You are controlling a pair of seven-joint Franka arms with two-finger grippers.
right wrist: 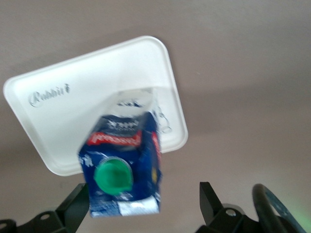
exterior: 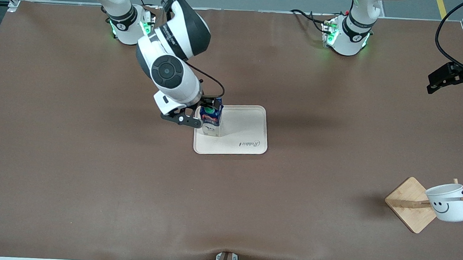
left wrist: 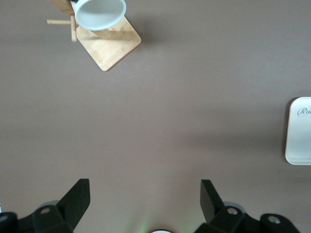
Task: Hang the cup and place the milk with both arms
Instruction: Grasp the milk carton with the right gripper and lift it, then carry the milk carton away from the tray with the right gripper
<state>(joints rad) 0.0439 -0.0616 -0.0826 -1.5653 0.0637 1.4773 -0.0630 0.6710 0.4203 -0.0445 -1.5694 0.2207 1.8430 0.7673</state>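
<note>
milk first: small dark-blue gable-top milk carton w/ round green cap (exterior: 210, 118) stands upright on the cream rectangular plastic tray (exterior: 247, 131), at the tray's edge toward the right arm's end of the table. right gripper (exterior: 200, 114) is around the carton's top, fingers spread wide either side; in the right wrist view the carton (right wrist: 124, 162) sits btwn the black fingers (right wrist: 73, 213) w/ a clear gap to one of them, so it looks not yet pinched. small white enamel mug w/ black loop handle and smiley face (exterior: 450, 202) already hangs by its handle on a peg of the bamboo mug rack w/ square base (exterior: 410, 203), near the front camera at the left arm's end. left gripper (exterior: 443, 78) waits up over bare brown table mat (exterior: 92, 169) at that same end, fingers wide open and empty, as the left wrist view shows (left wrist: 77, 199). my read: mug placement looks done, step in hand is the right arm picking the carton up. to do it well: keep fingers fully apart, ease in till they're either side of the carton, no sideways drag, since the carton is tall, narrow and close to the tray's rim so a brush from a finger could tip it. only then close and lift.
</note>
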